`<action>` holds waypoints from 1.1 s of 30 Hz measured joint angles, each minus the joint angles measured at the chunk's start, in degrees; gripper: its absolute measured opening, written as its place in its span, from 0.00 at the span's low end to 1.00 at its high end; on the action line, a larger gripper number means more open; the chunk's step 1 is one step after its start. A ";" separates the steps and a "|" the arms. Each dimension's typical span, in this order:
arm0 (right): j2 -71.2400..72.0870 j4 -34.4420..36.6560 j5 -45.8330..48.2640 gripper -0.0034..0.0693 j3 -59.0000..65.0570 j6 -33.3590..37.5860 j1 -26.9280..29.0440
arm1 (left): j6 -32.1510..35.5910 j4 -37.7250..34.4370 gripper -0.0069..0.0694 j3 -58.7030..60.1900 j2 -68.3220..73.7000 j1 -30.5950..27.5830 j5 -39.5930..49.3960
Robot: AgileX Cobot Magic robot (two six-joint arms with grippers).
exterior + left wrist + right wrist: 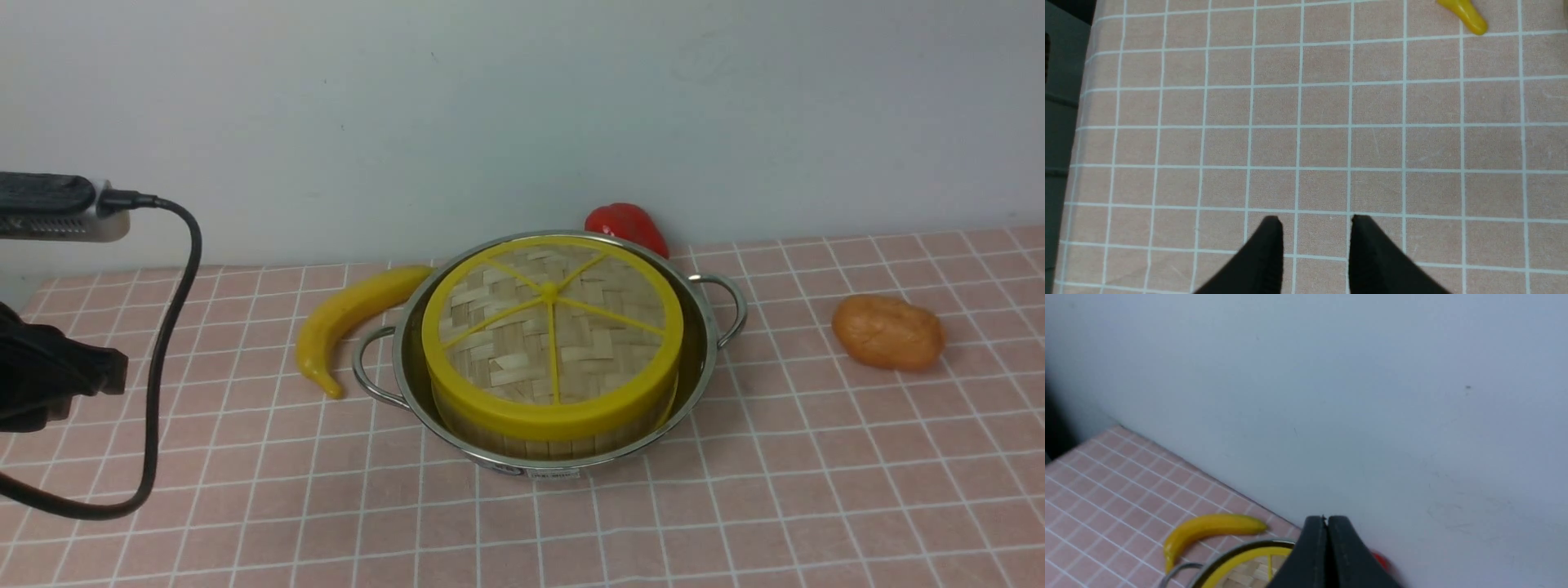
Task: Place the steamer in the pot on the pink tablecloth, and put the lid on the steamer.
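Note:
The shiny steel pot (700, 353) stands on the pink tablecloth (816, 474) in the middle of the front view. Inside it sits the bamboo steamer (539, 445), with only its side wall showing. The woven lid (553, 327) with yellow rim and spokes rests on top and hides the contents. My left gripper (1316, 222) hovers open over bare cloth (1372, 122), far left of the pot, holding nothing. My left arm (57, 376) shows at the front view's left edge. My right gripper (1326, 519) is shut and empty, above the pot rim (1229, 555) and lid (1249, 571), facing the wall.
A yellow banana (351, 314) lies just left of the pot, its tip (1466, 14) showing in the left wrist view. A red pepper (627, 224) sits behind the pot by the wall. An orange-brown potato (888, 331) lies to the right. A black cable (163, 351) loops at the left.

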State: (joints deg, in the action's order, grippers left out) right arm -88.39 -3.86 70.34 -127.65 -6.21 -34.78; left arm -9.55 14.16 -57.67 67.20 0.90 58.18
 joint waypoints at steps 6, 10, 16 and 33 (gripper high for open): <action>2.48 6.10 0.05 0.05 0.00 -0.98 0.00 | 0.00 -0.02 0.40 0.00 0.00 0.00 0.00; 2.52 8.30 0.22 0.05 0.00 -0.98 0.00 | 0.00 -0.02 0.41 0.00 0.00 0.00 0.00; 7.96 4.22 -3.28 0.06 13.49 2.25 0.07 | 0.02 -0.02 0.41 0.02 0.00 0.00 0.00; 66.39 -0.23 -59.64 0.14 110.91 -3.37 34.03 | 0.07 -0.07 0.41 0.07 0.00 0.00 0.00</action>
State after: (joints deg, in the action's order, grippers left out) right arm -22.00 -4.10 10.70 -16.74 -9.58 -0.75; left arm -9.48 14.09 -57.60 67.20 0.90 58.18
